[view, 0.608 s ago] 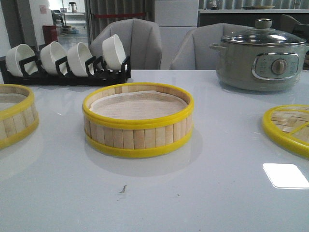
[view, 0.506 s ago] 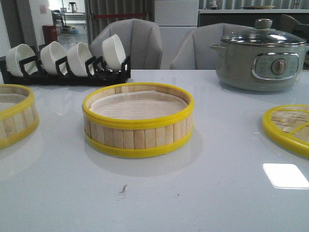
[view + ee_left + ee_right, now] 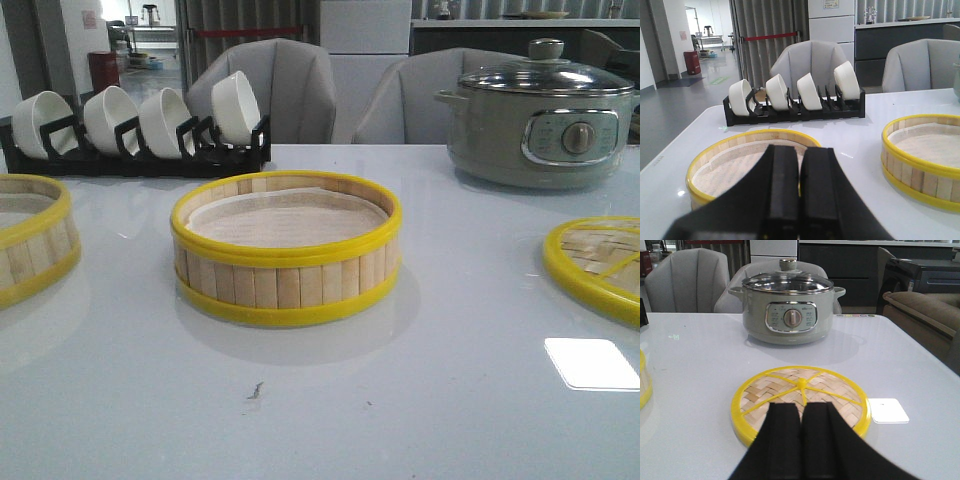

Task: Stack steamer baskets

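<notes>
One steamer basket (image 3: 287, 250) sits in the middle of the table, its paper lining visible inside. A second steamer basket (image 3: 30, 240) lies at the left edge of the front view, partly cut off. In the left wrist view that second basket (image 3: 735, 160) lies just beyond my left gripper (image 3: 800, 155), which is shut with nothing between its fingers, and the middle basket (image 3: 927, 150) shows to one side. My right gripper (image 3: 801, 410) is shut and empty, hovering in front of the woven lid (image 3: 800, 397). Neither gripper appears in the front view.
A black rack with several white bowls (image 3: 140, 125) stands at the back left. A grey electric pot (image 3: 545, 115) with a glass lid stands at the back right. The flat woven lid (image 3: 600, 262) lies at the right edge. Grey chairs stand behind the table.
</notes>
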{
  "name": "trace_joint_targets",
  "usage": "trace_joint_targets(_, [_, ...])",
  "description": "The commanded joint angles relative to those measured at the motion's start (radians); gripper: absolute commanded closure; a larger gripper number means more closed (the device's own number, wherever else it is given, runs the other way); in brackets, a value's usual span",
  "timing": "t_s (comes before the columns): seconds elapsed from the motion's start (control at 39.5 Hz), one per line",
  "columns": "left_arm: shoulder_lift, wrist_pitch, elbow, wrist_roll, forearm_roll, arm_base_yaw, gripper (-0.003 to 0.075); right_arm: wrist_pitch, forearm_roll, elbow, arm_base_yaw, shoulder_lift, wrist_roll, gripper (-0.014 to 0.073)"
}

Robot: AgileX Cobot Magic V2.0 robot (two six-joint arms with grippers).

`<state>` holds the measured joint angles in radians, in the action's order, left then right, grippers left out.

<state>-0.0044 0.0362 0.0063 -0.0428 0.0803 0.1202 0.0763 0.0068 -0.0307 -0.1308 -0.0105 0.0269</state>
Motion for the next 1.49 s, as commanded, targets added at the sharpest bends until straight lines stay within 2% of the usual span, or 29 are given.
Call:
trace_joint_targets(0.0, [-0.012,-0.089,0.0,-0.004,-0.009,-0.002,0.0636,-0.083,-0.007,0.015,0.002,-0.021,-0.001,0.0573])
trace_joint_targets(1.09, [-0.012,-0.089,0.0,-0.001,0.021,0.003,0.0636,-0.083,-0.007,0.015,0.002,-0.021,-0.001,0.0573])
trace_joint_targets(1.22, [-0.005,-0.06,-0.002,-0.016,-0.059,0.005,0.0636,-0.083,-0.007,0.015,0.002,-0.021,-0.001,0.0573])
trace_joint_targets(1.32, [0.067,-0.06,-0.047,-0.028,-0.113,0.005,0.0636,-0.083,-0.007,0.015,0.002,-0.021,-0.001,0.0573])
trace_joint_targets(1.47, [0.299,-0.06,-0.232,-0.028,-0.128,0.005,0.0636,-0.083,-0.007,0.015,0.002,-0.021,-0.001,0.0573])
